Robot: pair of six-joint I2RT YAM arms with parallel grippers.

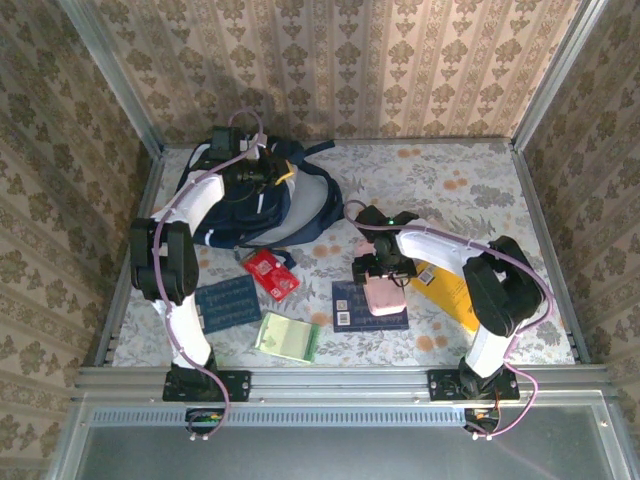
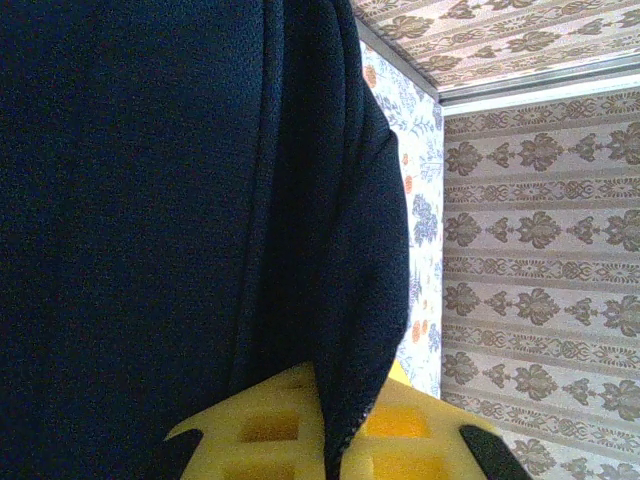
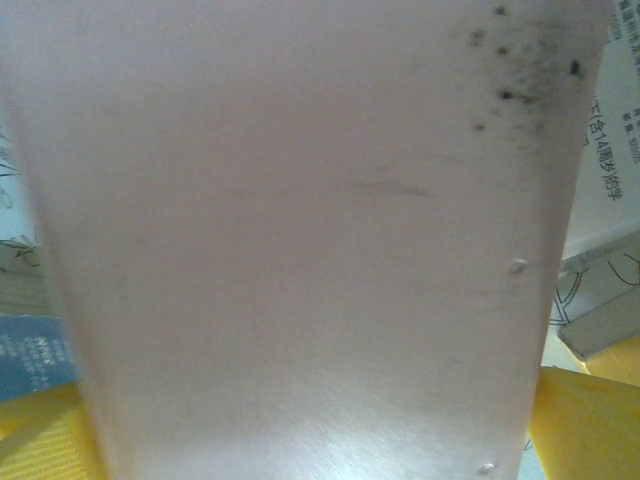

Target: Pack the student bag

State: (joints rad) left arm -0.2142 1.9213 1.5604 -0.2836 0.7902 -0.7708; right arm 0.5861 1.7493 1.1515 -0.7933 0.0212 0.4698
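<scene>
so the student bag [image 1: 300, 205] is sitting in the upper left of the top view, its back edge close to the rear wall and its left side near the metal rail [image 1: 135, 240]. The left gripper [image 1: 255, 175] is down on the top of it, and on the left wrist cam it [image 2: 325, 440] is pinched tight on a fold of navy fabric, yellow fingers [image 2: 260, 430] either side. The right gripper [image 1: 383, 272] is mid-frame with its jaws spread wide, straddling a pink box [image 1: 385, 300] that lies on a navy booklet [image 1: 350, 305]; can't tell if the pads actually press on it. Red packets [image 1: 270, 270], another navy booklet [image 1: 228, 303] and a green one [image 1: 287, 337] crowd the lower middle, and a yellow thing [image 1: 445, 290] is under the right arm. The roomy bit is the bare floral cloth [image 1: 470, 190] in the upper right
</scene>
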